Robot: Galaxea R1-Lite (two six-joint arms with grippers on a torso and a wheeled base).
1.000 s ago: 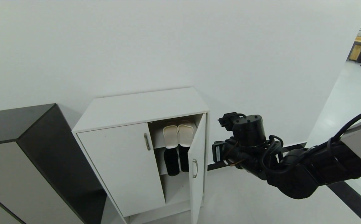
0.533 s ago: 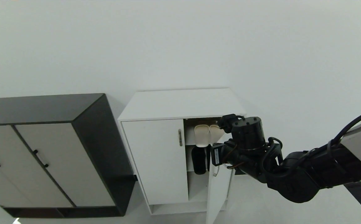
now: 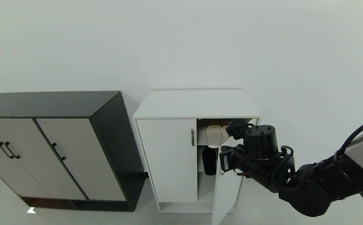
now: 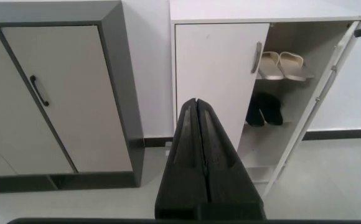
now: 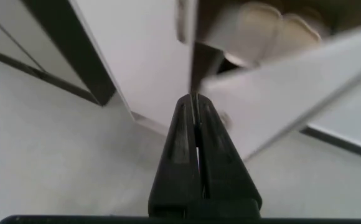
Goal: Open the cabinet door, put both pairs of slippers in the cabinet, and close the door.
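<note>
Cabinet door (image 3: 227, 193), white panel, hanging ajar before the shelved white slippers (image 3: 214, 136) and black slippers (image 3: 210, 161): likely light, stiff, free-swinging; push its outer face with the right gripper (image 5: 195, 102), fingers pressed together, empty.

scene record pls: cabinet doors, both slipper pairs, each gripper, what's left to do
doors: white cabinet, right door open, left door shut
beige slippers: upper shelf, side by side
black slippers: shelf below the beige pair
left gripper: fingers shut, empty, back from the cabinet
right gripper: fingers shut, empty, by the open door; contact unclear
remaining: close the right door
other: dark cabinet left of the white one
</note>
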